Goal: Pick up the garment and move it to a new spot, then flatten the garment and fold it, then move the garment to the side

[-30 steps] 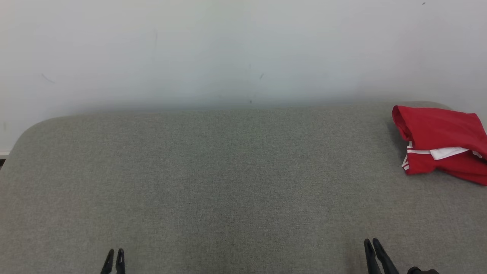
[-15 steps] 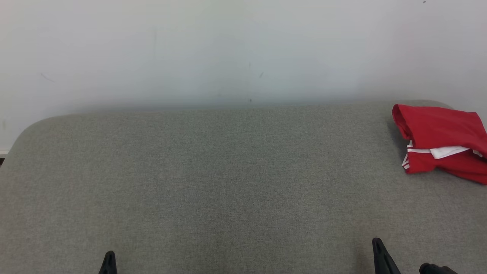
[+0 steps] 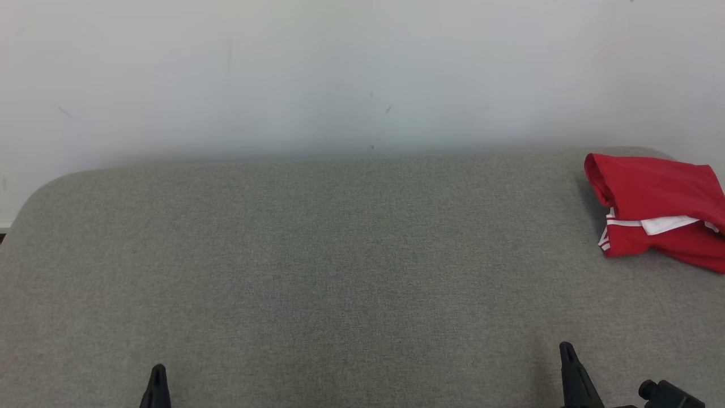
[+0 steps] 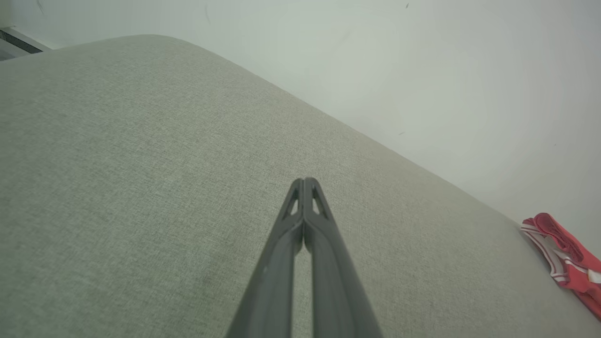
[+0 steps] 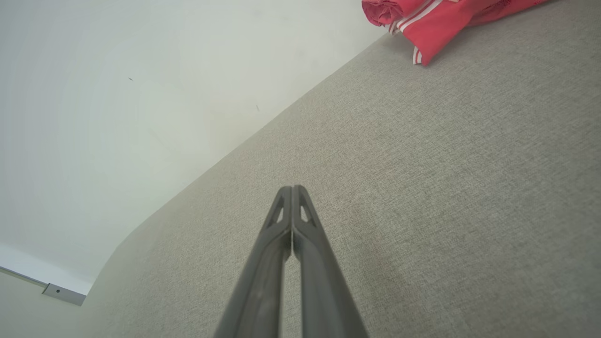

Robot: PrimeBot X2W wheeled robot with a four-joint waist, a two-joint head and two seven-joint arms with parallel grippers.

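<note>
Left gripper (image 4: 304, 180): two long dark fingers pressed together tip to tip, clenched with nothing in them. I see it low at the left of the head view, over grey fabric.

Right gripper (image 5: 292, 188): likewise clenched, fingers meeting at the tips and holding nothing. It stands at the lower right of the head view, with a dark rounded arm part (image 3: 668, 394) just beside it.

Garment (image 3: 657, 209): one item, red, with white stripes along a hem and a white piece showing at a fold. I find it bundled in loose folds at the far right of the cushion (image 3: 340, 255), near the rear edge by the wall (image 3: 340, 73), partly cut off by the right border of the head view. It lies well apart from both grippers and neither touches it. My right wrist view has it at the top right, my left wrist view at the far right edge.

Cushion: broad, grey, woven upholstery with rounded far corners.

Wall: pale and plain with a few small dark marks, directly behind the cushion.
</note>
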